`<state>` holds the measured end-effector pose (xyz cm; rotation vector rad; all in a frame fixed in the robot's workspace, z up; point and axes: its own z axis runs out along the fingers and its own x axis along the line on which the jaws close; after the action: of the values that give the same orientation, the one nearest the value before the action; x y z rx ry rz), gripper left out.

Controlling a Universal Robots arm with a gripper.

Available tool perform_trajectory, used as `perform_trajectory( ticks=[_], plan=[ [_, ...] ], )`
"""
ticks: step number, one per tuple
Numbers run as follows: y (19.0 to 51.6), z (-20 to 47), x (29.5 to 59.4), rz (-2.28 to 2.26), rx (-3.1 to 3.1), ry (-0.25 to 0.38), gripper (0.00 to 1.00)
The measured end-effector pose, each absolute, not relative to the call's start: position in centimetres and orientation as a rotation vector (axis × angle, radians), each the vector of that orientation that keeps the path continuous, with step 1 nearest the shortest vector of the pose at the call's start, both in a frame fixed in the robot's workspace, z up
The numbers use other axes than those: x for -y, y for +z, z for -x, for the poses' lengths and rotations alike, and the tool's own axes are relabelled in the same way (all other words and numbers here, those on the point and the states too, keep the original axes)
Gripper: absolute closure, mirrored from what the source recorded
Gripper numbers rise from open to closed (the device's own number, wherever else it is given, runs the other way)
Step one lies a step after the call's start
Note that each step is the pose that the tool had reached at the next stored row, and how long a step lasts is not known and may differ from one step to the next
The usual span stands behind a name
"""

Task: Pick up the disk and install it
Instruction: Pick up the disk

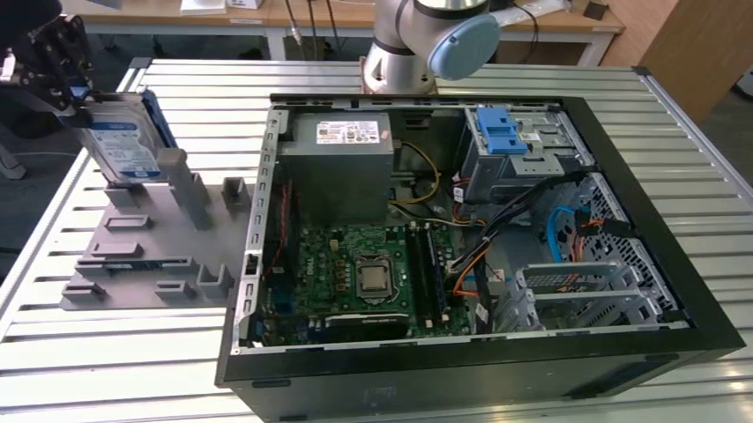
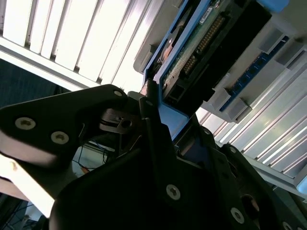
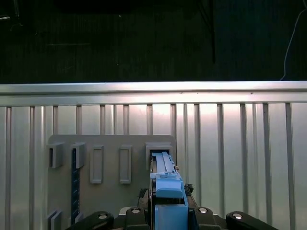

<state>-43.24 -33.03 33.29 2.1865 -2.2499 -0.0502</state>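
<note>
The disk stands on edge at the far corner of the grey holder plate, on the exterior view's left, its blue-and-white label facing that view's camera. My gripper comes down on the disk's upper end and is shut on it. In the first wrist view the disk's blue rail runs between my black fingers, just before a slot of the plate. The second wrist view shows a finger pressed against the disk's blue edge. I cannot tell whether the disk's lower edge still rests in the slot.
The open computer case lies to the exterior view's right of the plate. It holds a grey power supply box, a green motherboard and a metal drive cage with a blue latch. The arm's base stands behind it on the slatted table.
</note>
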Motion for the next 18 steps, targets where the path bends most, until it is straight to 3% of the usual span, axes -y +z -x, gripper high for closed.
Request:
perform_trajectory(
  ticks=[18],
  plan=[
    [34.7,43.2,33.0,-2.187,2.251,-0.052,0.64]
  ],
)
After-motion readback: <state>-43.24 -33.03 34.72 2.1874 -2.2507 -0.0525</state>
